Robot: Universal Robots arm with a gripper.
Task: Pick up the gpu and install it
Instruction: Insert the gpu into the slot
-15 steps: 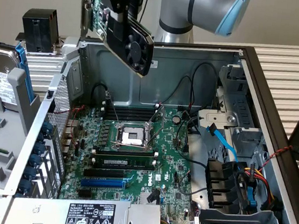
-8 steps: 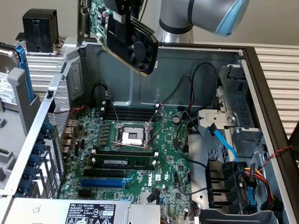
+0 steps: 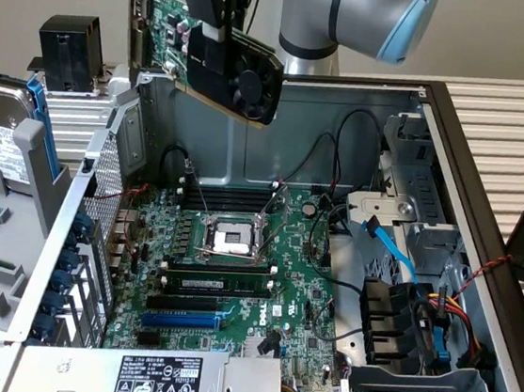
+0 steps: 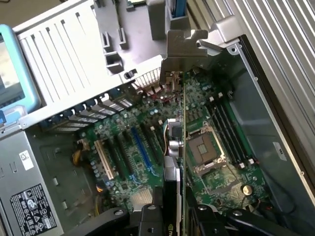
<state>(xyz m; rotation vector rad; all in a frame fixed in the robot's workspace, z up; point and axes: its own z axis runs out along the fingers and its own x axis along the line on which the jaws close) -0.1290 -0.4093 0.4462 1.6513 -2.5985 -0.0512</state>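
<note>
The gpu [image 3: 222, 62], a green board with a black fan shroud and a silver end bracket [image 3: 137, 26], hangs in the air above the back wall of the open computer case. My gripper [image 3: 222, 27] is shut on its upper edge. In the wrist view the gpu [image 4: 175, 142] appears edge-on, its bracket [image 4: 183, 51] pointing toward the case's slot openings, with my gripper [image 4: 174, 215] clamped on either side. Far below lies the motherboard [image 3: 233, 283] with its blue slot [image 3: 182, 319], seen in the wrist view as the blue slot [image 4: 140, 147] just beside the card's line.
The CPU socket [image 3: 233, 240] sits mid-board, with black slots [image 3: 214, 280] below it. The power supply [image 3: 147, 377] borders the near side, and a drive cage with cables [image 3: 416, 337] is at the exterior view's right. A hard drive [image 3: 4, 134] stands outside the case at the exterior view's left.
</note>
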